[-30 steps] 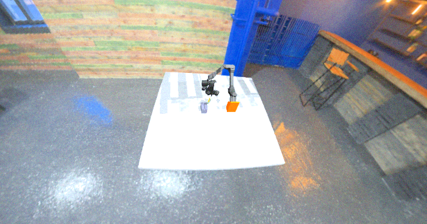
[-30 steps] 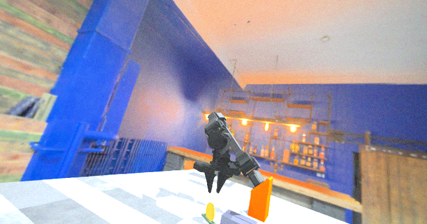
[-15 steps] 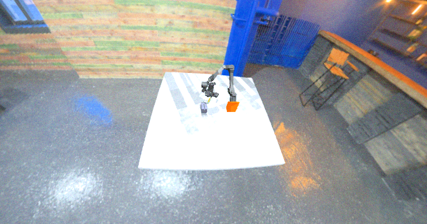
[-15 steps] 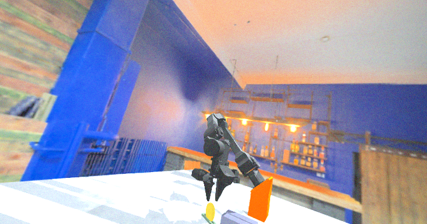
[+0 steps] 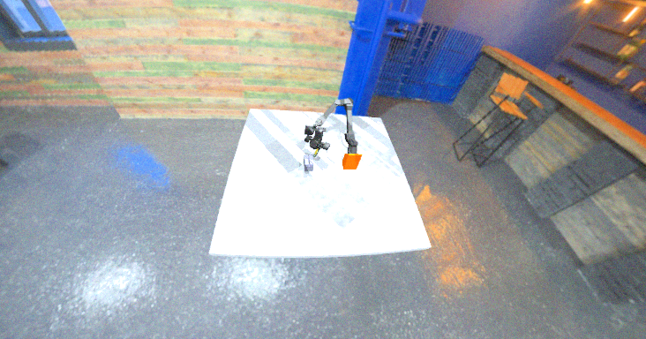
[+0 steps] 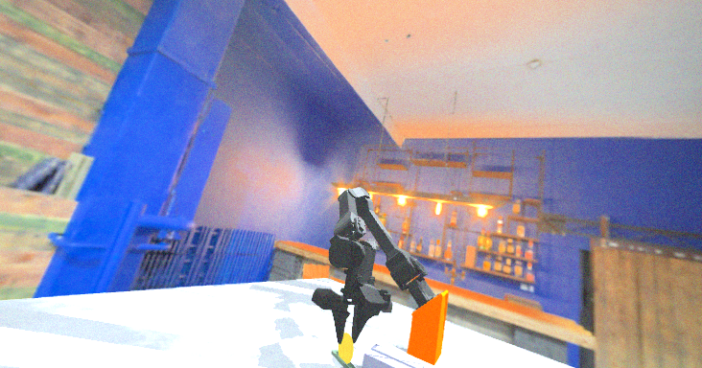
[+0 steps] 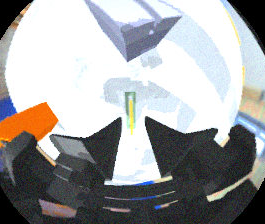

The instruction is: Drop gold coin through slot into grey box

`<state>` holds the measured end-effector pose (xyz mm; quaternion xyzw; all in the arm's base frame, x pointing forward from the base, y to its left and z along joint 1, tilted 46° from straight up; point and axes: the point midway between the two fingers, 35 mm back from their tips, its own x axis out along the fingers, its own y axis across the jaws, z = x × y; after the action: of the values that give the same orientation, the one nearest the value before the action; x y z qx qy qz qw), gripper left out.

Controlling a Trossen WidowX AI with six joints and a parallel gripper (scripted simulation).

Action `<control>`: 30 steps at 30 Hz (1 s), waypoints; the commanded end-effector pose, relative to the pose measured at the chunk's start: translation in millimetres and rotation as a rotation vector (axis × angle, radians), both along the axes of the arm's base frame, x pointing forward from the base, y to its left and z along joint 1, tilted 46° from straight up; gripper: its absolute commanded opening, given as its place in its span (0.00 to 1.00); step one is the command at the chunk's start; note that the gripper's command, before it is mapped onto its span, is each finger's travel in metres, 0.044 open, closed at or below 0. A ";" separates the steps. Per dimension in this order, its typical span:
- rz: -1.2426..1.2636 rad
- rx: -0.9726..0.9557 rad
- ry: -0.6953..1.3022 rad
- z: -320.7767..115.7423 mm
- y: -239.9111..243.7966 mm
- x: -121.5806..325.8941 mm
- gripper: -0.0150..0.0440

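We see our fingers (image 6: pixel 349 338) partly open and empty, straddling the top of the gold coin (image 6: pixel 345 348), which stands edge-up in its green holder (image 6: pixel 342 357) directly below, beside the grey box (image 7: pixel 131 24).

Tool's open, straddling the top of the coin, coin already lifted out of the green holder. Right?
Not lifted. The exterior view shows the gold coin on edge with its bottom in the dark-green holder on the table. The rest holds: the tool is open, one finger on each side of the coin's top, not closed on it.
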<state>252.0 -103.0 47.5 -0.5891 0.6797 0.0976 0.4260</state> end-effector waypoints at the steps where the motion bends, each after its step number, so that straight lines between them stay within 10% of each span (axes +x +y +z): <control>1: -0.001 -0.005 0.008 -4.9 -5.9 -1.5 0.53; 16: -0.001 -0.010 0.008 -18.5 -21.9 -2.6 0.53; 22: -0.001 -0.010 0.008 -18.5 -21.9 -2.6 0.26; 30: -0.001 -0.010 0.008 -18.5 -21.9 -2.6 0.25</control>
<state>249.8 -124.2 29.1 -0.5898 0.6817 0.0957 0.4223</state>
